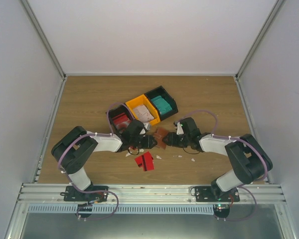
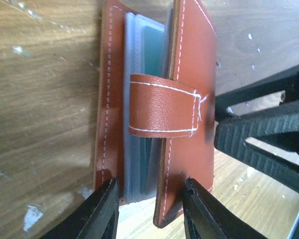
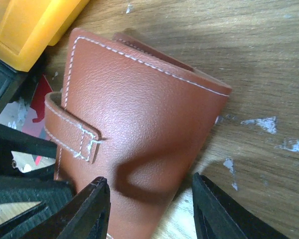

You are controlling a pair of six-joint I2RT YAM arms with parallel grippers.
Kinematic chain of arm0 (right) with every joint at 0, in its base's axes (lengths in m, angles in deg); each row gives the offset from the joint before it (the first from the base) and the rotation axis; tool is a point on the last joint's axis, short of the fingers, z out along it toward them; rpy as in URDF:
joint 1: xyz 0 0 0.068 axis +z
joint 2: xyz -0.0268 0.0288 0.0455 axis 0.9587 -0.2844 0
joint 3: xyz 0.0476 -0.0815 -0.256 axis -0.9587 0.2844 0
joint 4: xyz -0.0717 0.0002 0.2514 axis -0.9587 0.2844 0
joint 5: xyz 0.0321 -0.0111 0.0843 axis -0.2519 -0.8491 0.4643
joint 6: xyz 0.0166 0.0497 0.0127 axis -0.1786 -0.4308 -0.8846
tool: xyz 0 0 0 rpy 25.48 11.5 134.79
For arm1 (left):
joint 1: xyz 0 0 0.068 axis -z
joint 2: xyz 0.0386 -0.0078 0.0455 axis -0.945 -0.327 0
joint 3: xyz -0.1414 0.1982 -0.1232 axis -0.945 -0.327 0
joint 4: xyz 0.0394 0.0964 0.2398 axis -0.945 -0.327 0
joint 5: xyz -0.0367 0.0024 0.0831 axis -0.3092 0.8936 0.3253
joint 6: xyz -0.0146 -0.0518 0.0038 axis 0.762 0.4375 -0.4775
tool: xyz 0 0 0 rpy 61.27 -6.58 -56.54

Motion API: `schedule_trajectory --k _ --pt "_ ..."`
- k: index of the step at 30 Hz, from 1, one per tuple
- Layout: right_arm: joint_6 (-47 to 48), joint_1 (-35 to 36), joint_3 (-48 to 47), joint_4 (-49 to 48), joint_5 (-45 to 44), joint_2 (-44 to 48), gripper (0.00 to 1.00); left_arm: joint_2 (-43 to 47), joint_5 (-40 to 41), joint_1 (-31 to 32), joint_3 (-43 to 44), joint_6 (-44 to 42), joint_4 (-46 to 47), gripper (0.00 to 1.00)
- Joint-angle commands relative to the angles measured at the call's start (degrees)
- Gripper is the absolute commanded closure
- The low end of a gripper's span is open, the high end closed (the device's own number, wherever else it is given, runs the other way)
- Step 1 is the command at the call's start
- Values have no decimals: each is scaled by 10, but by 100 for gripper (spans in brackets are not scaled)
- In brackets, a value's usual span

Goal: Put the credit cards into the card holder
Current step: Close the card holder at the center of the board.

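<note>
Top view: the holder is sitting mid-bench between the left hand and the right hand, with a red card lying nearer.
Left wrist: the left hand's fingers are straddling the holder's edge; I cannot tell whether they are clamping it.
Right wrist: the right hand's fingers are standing half open around the holder, one clear of it.

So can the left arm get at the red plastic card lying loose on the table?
Probably, once freed: the red plastic card lies uncovered near the left fingers, but they straddle the brown leather card holder.
</note>
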Motion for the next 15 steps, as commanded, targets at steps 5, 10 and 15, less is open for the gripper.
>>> schedule_trajectory --k 5,10,15 --pt "-43 6 39 -47 21 -2 53 -26 87 2 13 -8 -54 61" --pt "-81 7 60 -92 23 -5 52 -43 98 2 17 -3 -67 67" --pt "-120 6 79 -128 17 -6 48 -54 107 1 21 -3 -81 80"
